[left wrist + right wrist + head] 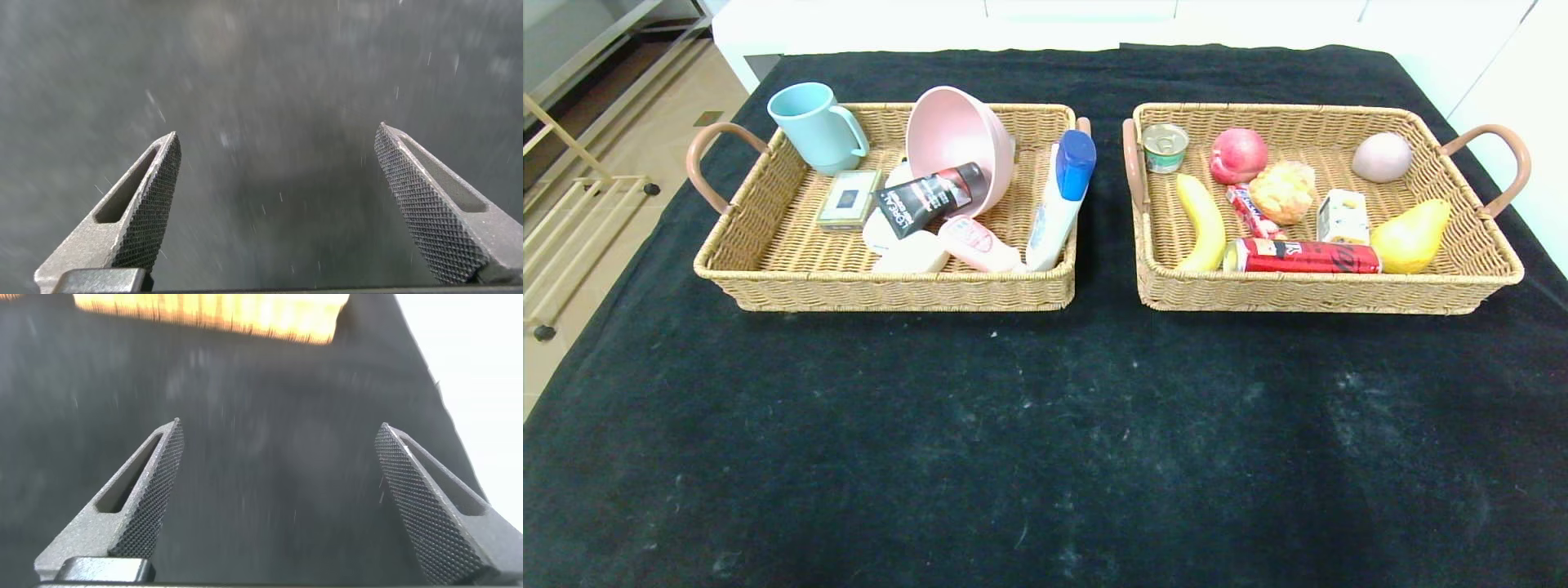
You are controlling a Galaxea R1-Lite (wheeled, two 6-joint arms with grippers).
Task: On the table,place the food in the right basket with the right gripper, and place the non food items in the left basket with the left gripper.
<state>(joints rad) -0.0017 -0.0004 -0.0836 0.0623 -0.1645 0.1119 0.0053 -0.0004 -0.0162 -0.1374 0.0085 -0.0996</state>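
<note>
Sort looks finished — yellow pear (1410, 236), red drink can (1303, 256) and juice carton (1343, 217) lie in the right tan wicker basket (1474, 282), black tube (929, 198), pink squeeze bottle (978, 244) and blue-capped white bottle (1060, 198) in the left wicker basket (768, 282); left pincer (278, 208) and right pincer (278, 502) hang wide open and empty over bare black cloth surface (1045, 457) — next move, I'd judge, is just parking both arms.

Left hand (278, 208) & right hand (278, 502): grey pointed fingers w/ knurled pads, slotted sides.

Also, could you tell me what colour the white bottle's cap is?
Blue cap, clearest in the head view.
</note>
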